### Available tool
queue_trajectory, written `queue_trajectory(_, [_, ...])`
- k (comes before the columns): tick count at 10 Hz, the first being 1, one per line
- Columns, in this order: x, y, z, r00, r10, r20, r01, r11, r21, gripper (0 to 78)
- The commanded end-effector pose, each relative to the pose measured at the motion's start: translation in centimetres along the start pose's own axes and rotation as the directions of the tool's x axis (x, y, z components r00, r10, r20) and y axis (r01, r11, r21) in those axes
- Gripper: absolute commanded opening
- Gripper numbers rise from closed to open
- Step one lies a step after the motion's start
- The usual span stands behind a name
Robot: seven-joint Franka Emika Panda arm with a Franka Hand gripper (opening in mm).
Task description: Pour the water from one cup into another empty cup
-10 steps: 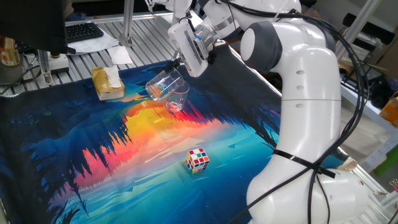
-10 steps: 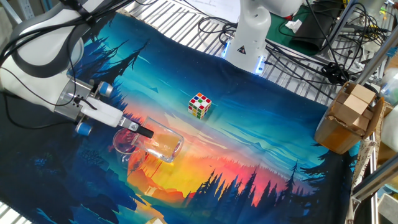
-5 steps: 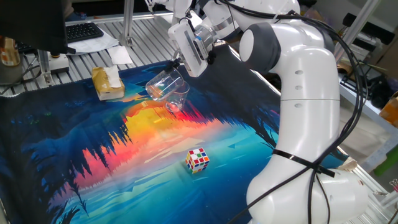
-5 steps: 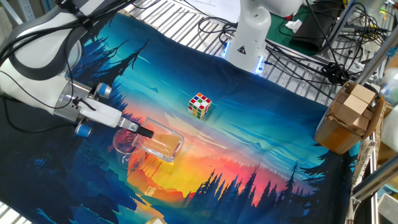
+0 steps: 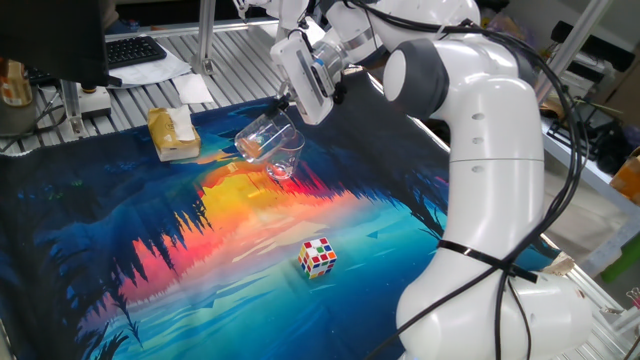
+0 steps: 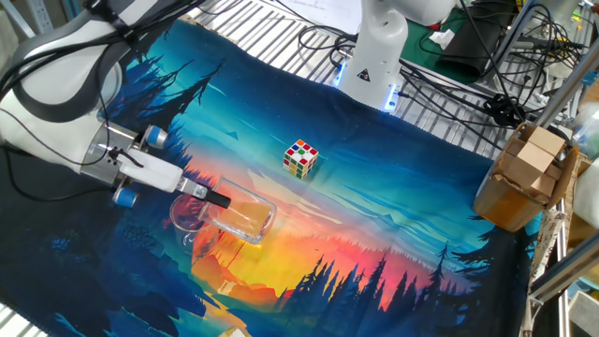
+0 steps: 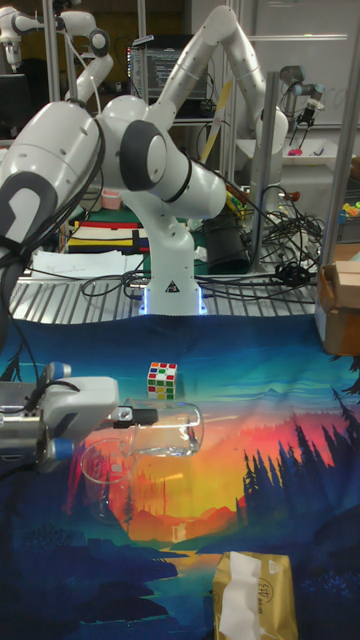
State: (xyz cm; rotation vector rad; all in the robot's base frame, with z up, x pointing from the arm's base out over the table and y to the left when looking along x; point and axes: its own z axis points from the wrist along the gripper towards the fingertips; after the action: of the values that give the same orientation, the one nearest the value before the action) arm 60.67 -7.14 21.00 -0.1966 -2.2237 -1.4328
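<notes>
My gripper (image 6: 217, 199) is shut on a clear glass cup (image 6: 245, 217), gripping it near the rim and holding it tipped almost onto its side. Its mouth hangs over a second clear cup (image 6: 190, 217), which stands upright on the printed cloth. In the one fixed view the tilted cup (image 5: 260, 137) sits just above and left of the standing cup (image 5: 288, 158), below my gripper (image 5: 284, 104). The tall view shows the held cup (image 7: 165, 428) lying level, with the standing cup (image 7: 100, 478) under its left end. The water is too faint to make out.
A Rubik's cube (image 5: 318, 256) sits on the cloth nearer the robot base (image 6: 374, 56). A tissue pack (image 5: 172, 133) lies at the cloth's edge beyond the cups. A cardboard box (image 6: 524, 178) stands off one corner, and cables run behind the base.
</notes>
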Motion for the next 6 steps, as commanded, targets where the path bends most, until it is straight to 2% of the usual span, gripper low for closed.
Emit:
queue_trajectory(1, [-0.18,-0.10,-0.21,1.000,-0.005,-0.003,0.005,1.000,-0.006,1.2])
queue_trajectory(6, [-0.33,-0.32,-0.26,1.000,-0.002,-0.013,0.002,1.000,-0.031,1.2])
